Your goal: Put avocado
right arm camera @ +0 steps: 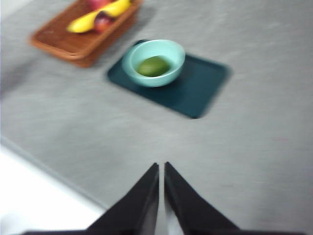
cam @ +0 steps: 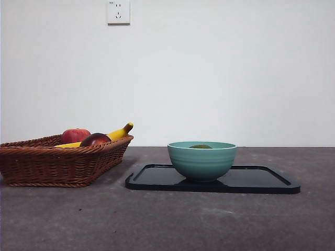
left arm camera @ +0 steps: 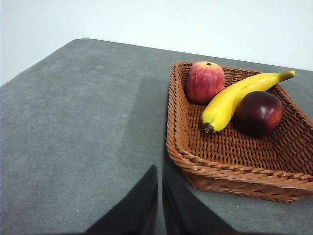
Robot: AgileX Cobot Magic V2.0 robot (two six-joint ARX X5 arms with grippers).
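The avocado lies inside a teal bowl that stands on a dark tray. In the front view only the avocado's top peeks over the bowl's rim. My right gripper is shut and empty, high above the table and well away from the bowl. My left gripper is shut and empty too, hovering over bare table beside the wicker basket. Neither gripper appears in the front view.
The wicker basket at the left holds a red apple, a banana and a dark red-purple fruit. A wall socket is on the white wall. The table's edge runs close to my right gripper.
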